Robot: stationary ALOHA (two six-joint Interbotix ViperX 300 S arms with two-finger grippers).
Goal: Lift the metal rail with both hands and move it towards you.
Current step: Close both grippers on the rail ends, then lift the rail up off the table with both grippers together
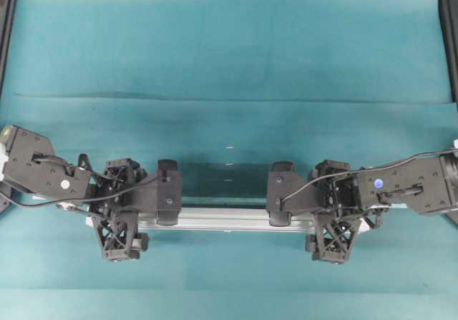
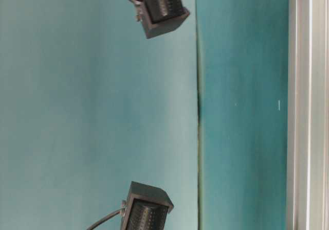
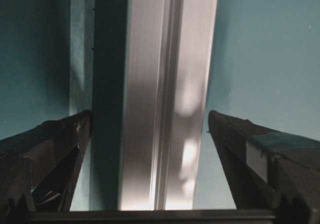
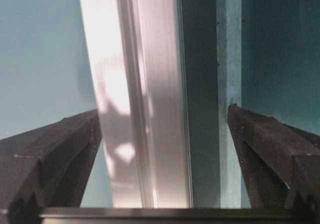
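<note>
The metal rail (image 1: 225, 220) lies flat on the teal table (image 1: 229, 62), long axis running left to right, directly beneath me. My left gripper (image 1: 122, 223) and right gripper (image 1: 333, 227) straddle it near opposite ends, equally close, jaws spread wide and holding nothing. One rail, two grippers

A robotics lab bench, by every sign. The table (image 1: 229, 55) is covered in plain teal sheeting with visible seams, with black frame posts (image 1: 449, 34) at its far edges. Two cabled black robot arms, one left arm (image 1: 36, 164) and one right arm (image 1: 415, 184), reach in over it from the sides.
</note>
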